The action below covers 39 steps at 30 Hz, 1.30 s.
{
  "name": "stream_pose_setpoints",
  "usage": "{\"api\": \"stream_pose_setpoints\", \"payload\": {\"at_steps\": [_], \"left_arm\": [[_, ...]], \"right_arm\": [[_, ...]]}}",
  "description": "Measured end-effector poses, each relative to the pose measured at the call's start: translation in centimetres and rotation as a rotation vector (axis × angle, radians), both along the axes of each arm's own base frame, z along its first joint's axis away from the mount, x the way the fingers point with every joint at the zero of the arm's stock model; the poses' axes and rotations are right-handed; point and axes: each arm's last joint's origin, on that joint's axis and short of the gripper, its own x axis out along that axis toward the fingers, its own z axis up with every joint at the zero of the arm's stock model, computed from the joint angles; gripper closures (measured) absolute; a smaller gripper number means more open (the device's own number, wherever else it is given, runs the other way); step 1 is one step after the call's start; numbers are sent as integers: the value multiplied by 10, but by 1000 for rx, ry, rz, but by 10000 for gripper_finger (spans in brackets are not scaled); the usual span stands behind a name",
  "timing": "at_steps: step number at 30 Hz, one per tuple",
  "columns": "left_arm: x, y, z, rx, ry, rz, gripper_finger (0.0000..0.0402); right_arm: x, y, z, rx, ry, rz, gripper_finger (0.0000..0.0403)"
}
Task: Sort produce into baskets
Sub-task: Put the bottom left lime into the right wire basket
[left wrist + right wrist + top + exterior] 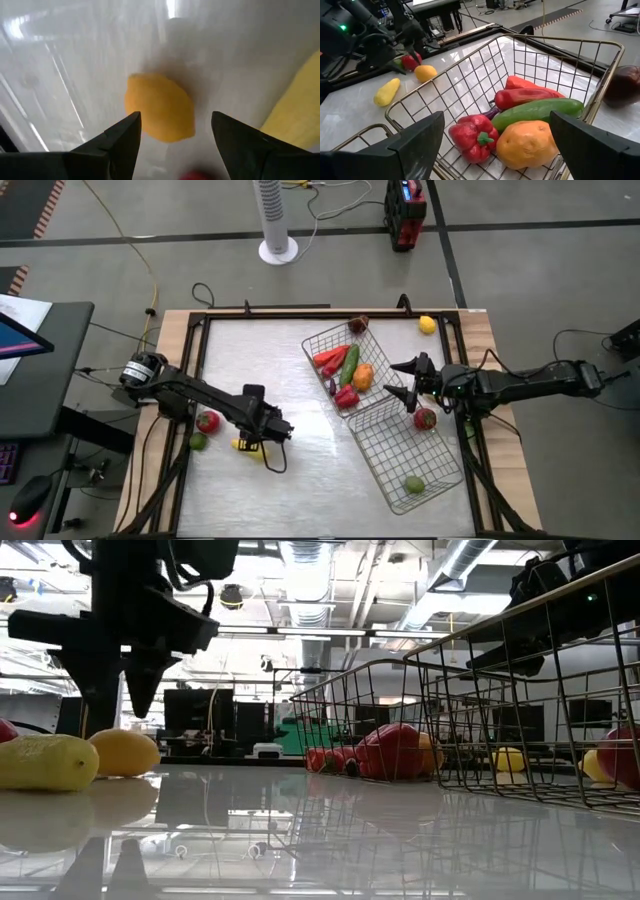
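Left gripper (172, 131) has its jaws apart, straddling a lemon (159, 107) on the counter (300, 470) but not touching it yet, looks like mid-pickup. A yellow squash-looking piece (387, 92) lies just beside it. I'd guess it needs to drop a bit, pinch, then carry the lemon over to the emptier basket (400, 470). Right gripper (492, 142) hangs wide apart over the fuller basket (600, 95) with the peppers and cucumber.

The high view looks straight down on the glossy white table (280, 360). The low view sits at that table's surface, facing the room. The left wrist view hangs close above a round orange-yellow fruit (160, 107) on the table, which the right wrist view shares from farther off.
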Motion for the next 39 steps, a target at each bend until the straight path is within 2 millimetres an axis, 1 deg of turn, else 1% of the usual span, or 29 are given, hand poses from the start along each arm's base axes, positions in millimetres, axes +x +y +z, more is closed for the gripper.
{"api": "stream_pose_setpoints", "payload": {"at_steps": [3, 5, 8, 10, 13, 17, 21, 25, 29, 31, 35, 39], "left_arm": [[0, 2, 1, 10, -30, 100, 172], [-1, 4, 6, 29, -81, 170, 172], [-5, 7, 16, 63, -152, 226, 172], [-13, 10, 23, 57, -221, 260, 172], [-29, 15, 29, -2, -337, 322, 172], [-50, 27, 28, -96, -470, 425, 171], [-59, 36, 20, -150, -552, 469, 153], [-62, 41, 7, -131, -505, 442, 111], [-59, 41, -5, -116, -422, 363, 68], [-56, 42, -12, -114, -374, 322, 55], [-49, 43, -29, -122, -258, 251, 52], [-45, 42, -46, -117, -160, 200, 71]], "right_arm": [[0, 0, 0, 0, 0, 1, 17], [0, 0, 0, 0, 0, -1, 17], [0, 0, 0, 0, 0, -1, 17], [0, 0, 0, 0, 0, -1, 17], [0, 1, 0, 0, 0, 8, 17], [0, 1, 0, 1, 0, 7, 17], [0, 1, 0, 2, -1, 6, 17], [0, 1, 0, 6, -3, 5, 17], [0, 0, 0, 7, -7, -1, 17], [0, -1, 0, 7, -6, -10, 17], [0, -1, 0, 9, -8, -11, 17], [0, -1, 0, 9, -7, -11, 17]]}}
